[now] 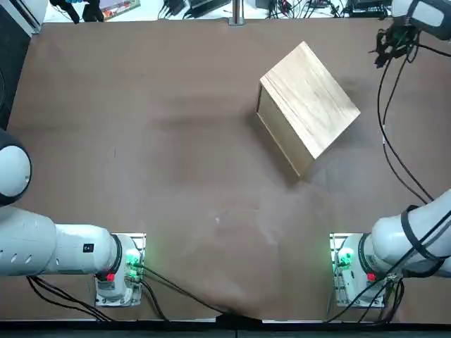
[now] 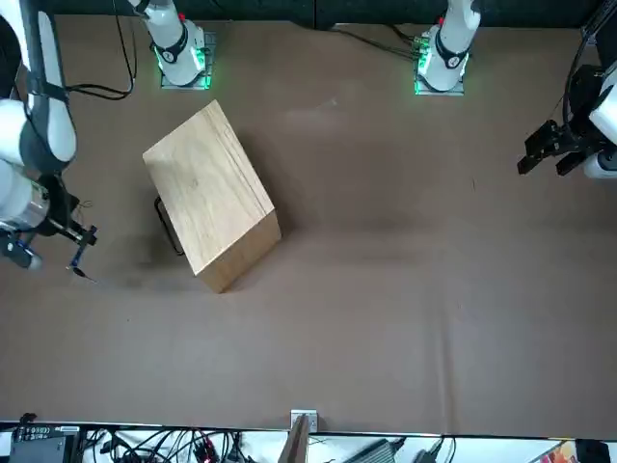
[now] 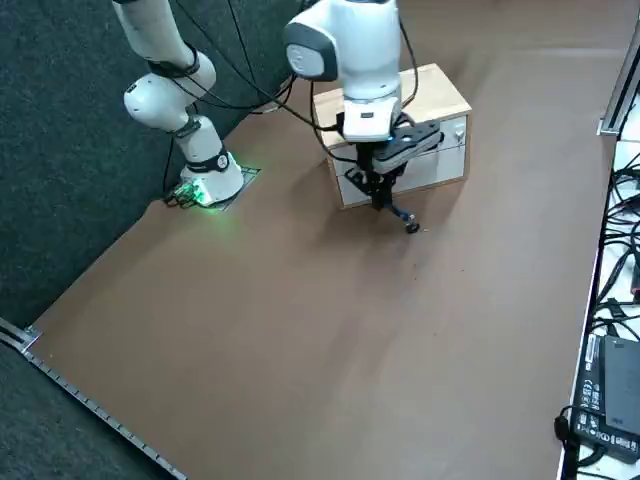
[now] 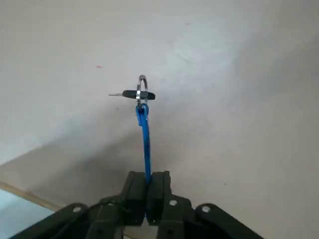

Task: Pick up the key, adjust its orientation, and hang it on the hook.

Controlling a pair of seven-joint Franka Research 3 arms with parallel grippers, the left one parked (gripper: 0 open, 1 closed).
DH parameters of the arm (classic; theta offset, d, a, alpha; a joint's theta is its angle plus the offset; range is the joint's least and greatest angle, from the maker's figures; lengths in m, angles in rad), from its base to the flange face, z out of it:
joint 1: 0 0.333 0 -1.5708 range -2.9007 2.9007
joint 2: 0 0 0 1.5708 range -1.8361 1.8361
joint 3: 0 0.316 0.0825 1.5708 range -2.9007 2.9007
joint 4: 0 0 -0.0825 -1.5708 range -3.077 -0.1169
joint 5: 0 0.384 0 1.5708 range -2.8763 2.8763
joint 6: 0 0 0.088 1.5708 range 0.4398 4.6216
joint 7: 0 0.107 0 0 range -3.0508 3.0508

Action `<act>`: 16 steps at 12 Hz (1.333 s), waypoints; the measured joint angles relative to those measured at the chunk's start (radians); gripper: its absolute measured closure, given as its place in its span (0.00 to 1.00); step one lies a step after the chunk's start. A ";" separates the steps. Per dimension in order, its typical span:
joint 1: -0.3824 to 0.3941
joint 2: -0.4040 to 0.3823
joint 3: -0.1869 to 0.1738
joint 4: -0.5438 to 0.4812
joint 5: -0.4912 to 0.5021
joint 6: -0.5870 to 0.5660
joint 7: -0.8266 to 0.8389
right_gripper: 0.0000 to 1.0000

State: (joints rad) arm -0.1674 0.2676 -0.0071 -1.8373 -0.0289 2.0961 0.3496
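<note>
Wrist view shows my right pincer (image 4: pixel 147 191) with its fingers pressed together on a blue strap (image 4: pixel 144 144), and the key (image 4: pixel 135 94) dangling from the strap's far end on a small silvery ring (image 4: pixel 143 85). The key hangs clear of the worktop (image 4: pixel 239 74), turned crosswise to the strap with its dark head beside the ring and its thin blade sticking out sideways.

From the right side view my pincer (image 3: pixel 384 196) hovers just in front of the wooden box (image 3: pixel 437 101), with the key (image 3: pixel 410 226) swinging below it at about 4 o'clock from my fingertips. Seen from overhead, the box (image 1: pixel 310 105) sits at roughly 1 o'clock from the worktop's centre, and my pincer is off at its far right edge.

I judge the key light and stiff, but the strap is limp, so it will sway and twist freely with any quick move. Holding the strap gives me little say over the ring's angle; a grip nearer the ring would steady it. I cannot make out for certain which part of the box is the hook itself
</note>
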 joint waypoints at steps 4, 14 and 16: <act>0.061 0.072 0.001 0.065 0.000 0.002 -0.176 0.96; 0.178 0.127 0.002 0.112 0.000 0.002 -0.523 0.96; 0.203 0.134 0.002 0.117 0.000 0.004 -0.590 0.96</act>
State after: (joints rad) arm 0.0357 0.4015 -0.0051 -1.7206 -0.0290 2.1006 -0.2406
